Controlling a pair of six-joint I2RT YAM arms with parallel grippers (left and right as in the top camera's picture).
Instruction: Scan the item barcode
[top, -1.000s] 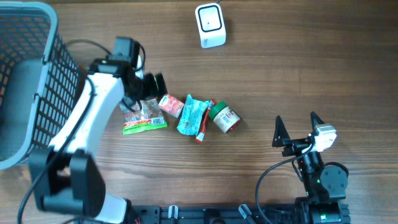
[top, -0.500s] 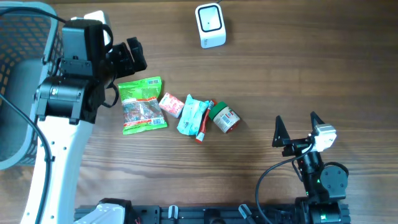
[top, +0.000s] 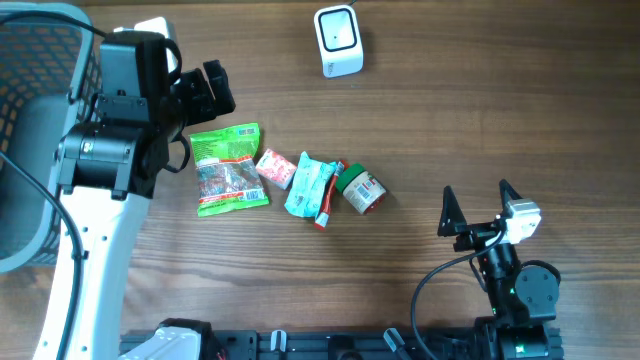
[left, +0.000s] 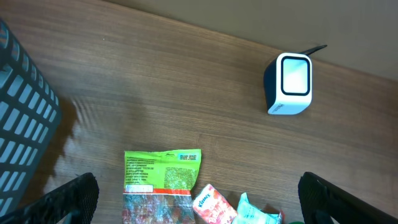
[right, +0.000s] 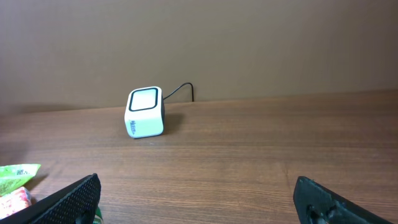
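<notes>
Several items lie in a row mid-table: a green snack bag (top: 230, 170) (left: 163, 180), a pink tissue pack (top: 275, 168) (left: 213, 205), a teal pouch (top: 308, 185), a red tube (top: 326, 208) and a green-lidded jar (top: 360, 190). The white barcode scanner (top: 338, 40) (left: 289, 84) (right: 145, 112) stands at the far edge. My left gripper (top: 205, 95) (left: 196, 190) hangs open high above the green bag, holding nothing. At the near right, well away from the items, my right gripper (top: 478, 205) (right: 196, 186) is open and empty, facing the scanner.
A grey plastic basket (top: 40, 130) (left: 25, 143) fills the left side, close beside the left arm. The scanner's cable (right: 180, 90) trails off behind it. Bare wood lies between the items and the right gripper.
A second ago the left gripper was low over the green bag; it has since lifted up and to the left, uncovering the bag. The right arm has not moved.
</notes>
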